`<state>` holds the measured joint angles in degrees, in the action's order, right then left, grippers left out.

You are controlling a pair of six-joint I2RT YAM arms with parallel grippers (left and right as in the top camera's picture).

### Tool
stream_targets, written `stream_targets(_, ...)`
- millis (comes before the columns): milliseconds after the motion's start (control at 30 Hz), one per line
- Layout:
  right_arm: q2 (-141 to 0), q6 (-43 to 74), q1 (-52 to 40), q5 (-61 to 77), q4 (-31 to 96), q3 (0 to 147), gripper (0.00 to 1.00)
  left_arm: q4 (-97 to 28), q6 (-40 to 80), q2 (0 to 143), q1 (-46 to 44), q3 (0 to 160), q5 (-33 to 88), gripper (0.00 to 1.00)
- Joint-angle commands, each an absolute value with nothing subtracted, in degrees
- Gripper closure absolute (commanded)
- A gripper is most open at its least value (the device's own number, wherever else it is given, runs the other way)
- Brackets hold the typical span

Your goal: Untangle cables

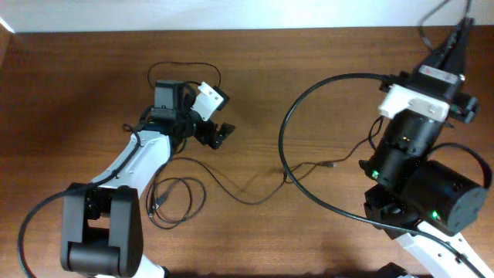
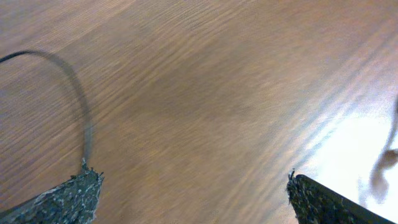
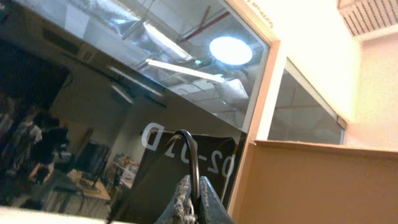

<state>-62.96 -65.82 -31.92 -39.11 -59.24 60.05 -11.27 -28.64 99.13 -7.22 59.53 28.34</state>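
Observation:
My left gripper (image 1: 216,133) (image 2: 193,186) hovers open over bare wood, with nothing between its fingers. A thin black cable (image 2: 78,93) arcs past its left finger (image 2: 68,199). Behind that gripper lies a thin cable loop (image 1: 185,68). A coiled cable (image 1: 174,202) rests at the front left, and its cord trails right to a small plug (image 1: 332,164) at mid-table. My right gripper (image 1: 457,38) (image 3: 193,186) is raised at the far right and points away from the table. It is shut on a black cable (image 3: 194,152) that loops up out of the jaws.
A thicker black wire (image 1: 287,116) sweeps in a wide arc from the right arm across the table's middle. The right arm's bulky body (image 1: 421,177) fills the right side. The wooden table's far edge (image 1: 231,31) meets a white wall.

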Motion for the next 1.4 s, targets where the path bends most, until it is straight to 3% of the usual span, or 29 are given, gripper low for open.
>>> stream_targets(0,-63.0,-67.33,-31.73,-37.8,-54.28,61.1,0.96,-12.8,-27.66,99.35,-9.89,59.75,36.93,0.01)
stream_targets(167,-63.13,-67.29,-31.73,-41.15,-48.69,61.1,0.96,-20.78,-26.3,98.21,-12.03,60.07,47.97,0.01)
stream_targets(233,-63.4,-67.11,-31.73,-46.68,-47.57,61.08,0.96,-25.69,-15.16,94.83,-10.52,61.65,48.64,0.01)
stream_targets(300,-63.88,-67.09,-31.73,-47.22,-45.67,61.08,0.96,-31.73,-13.93,91.13,-10.0,63.24,49.08,0.01)
stream_targets(433,-66.11,-67.09,-31.73,-47.24,-45.6,61.08,0.96,-36.6,-13.93,83.7,-12.25,63.61,44.29,0.01)
stream_targets(533,-67.46,-60.34,-30.76,-47.18,-45.84,61.1,0.96,-39.79,-13.96,83.48,-17.56,63.57,30.59,0.01)
stream_targets(700,-67.44,-50.59,-24.71,-46.96,-50.33,61.1,0.96,-39.22,-14.41,83.55,-21.93,63.37,30.28,0.01)
stream_targets(867,-67.44,-50.48,-19.97,-44.75,-59.0,61.1,0.96,-38.76,-14.37,83.57,-24.23,62.96,30.15,0.01)
stream_targets(1133,-67.46,-50.48,-19.42,-45.52,-58.74,61.1,0.96,-35.48,-11.99,91.35,-32.29,62.94,30.09,0.01)
stream_targets(1367,-67.46,-50.48,-19.42,-45.76,-58.72,61.08,0.96,-30.61,-8.54,101.12,-36.4,62.94,19.0,0.02)
